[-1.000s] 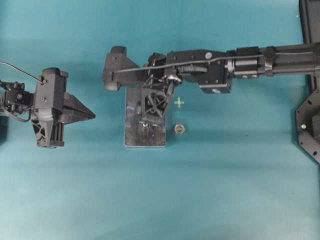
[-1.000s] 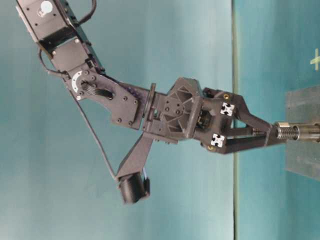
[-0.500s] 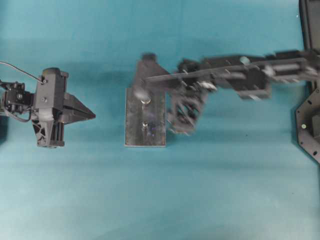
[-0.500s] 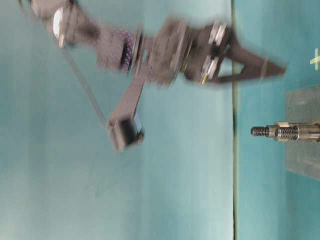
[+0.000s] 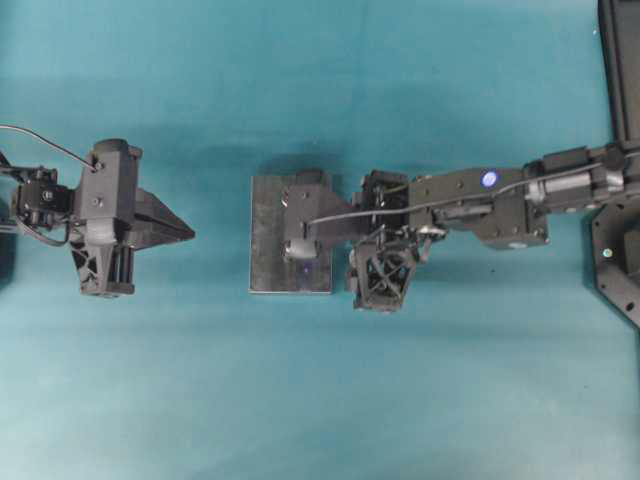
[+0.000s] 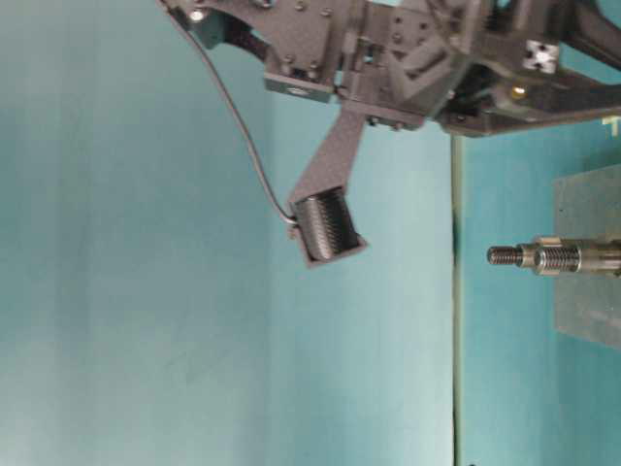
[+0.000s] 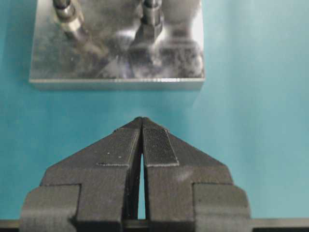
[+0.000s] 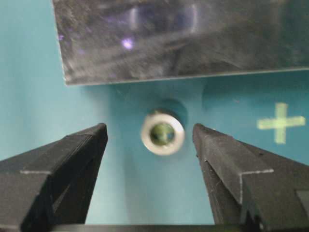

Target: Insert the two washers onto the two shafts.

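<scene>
Washer [image 8: 162,133] sits on the desk between the right gripper [image 8: 150,140] wide jaws; drop straight down, squeeze gently; left gripper [image 7: 142,126] jaws are closed

A scuffed, reflective metal plate [image 7: 116,53] lies on a matt teal tabletop [image 5: 320,400]. From it rises a bright steel shaft [image 6: 543,256] with a threaded tip. The small washer [image 8: 162,133] is shiny silver metal. Both grippers are matt black plastic; the left gripper's fingertips [image 7: 155,145] carry finely ribbed pads.
</scene>
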